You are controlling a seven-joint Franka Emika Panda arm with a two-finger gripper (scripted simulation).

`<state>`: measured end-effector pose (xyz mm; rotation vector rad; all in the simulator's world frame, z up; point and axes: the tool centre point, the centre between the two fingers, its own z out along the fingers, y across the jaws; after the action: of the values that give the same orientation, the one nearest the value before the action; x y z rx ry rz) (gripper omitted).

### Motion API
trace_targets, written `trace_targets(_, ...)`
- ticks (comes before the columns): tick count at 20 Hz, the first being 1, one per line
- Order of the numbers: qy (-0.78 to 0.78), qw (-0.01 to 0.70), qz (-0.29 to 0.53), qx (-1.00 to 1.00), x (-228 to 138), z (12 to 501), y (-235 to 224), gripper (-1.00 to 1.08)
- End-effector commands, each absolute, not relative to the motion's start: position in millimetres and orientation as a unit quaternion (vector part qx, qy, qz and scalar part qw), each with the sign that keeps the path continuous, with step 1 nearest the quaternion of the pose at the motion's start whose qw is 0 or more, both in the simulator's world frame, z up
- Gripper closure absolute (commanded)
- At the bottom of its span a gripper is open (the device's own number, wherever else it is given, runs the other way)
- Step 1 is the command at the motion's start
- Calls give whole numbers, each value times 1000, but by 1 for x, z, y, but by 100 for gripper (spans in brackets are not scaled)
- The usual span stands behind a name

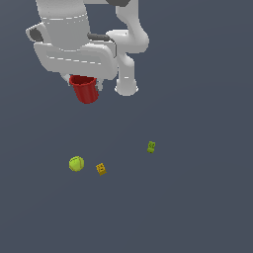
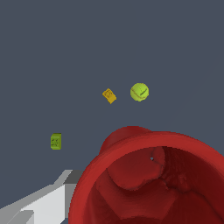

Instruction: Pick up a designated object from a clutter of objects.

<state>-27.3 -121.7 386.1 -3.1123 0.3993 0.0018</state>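
Gripper (image 1: 85,82) has the red cup (image 1: 86,89) clamped at its rim — I see the cup hanging under the white hand, lifted clear off the dark floor (image 1: 197,197), mouth toward the wrist camera. One finger (image 2: 39,203) shows beside the cup wall (image 2: 144,183) in the wrist view; the other is hidden. Down on the floor: yellow-green ball (image 1: 76,163) and just beside it the orange-yellow block (image 1: 101,169), with the green block (image 1: 151,147) apart — toward the exterior view's right. Nothing touches the cup but my gripper.
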Motion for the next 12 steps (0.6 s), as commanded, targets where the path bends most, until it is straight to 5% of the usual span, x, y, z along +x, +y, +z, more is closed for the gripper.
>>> trace_targets(1, 127, 1, 0, -992, -33, 407, -143, 108)
trace_targets(12, 127, 0, 0, -992, -42, 456, -193, 108)
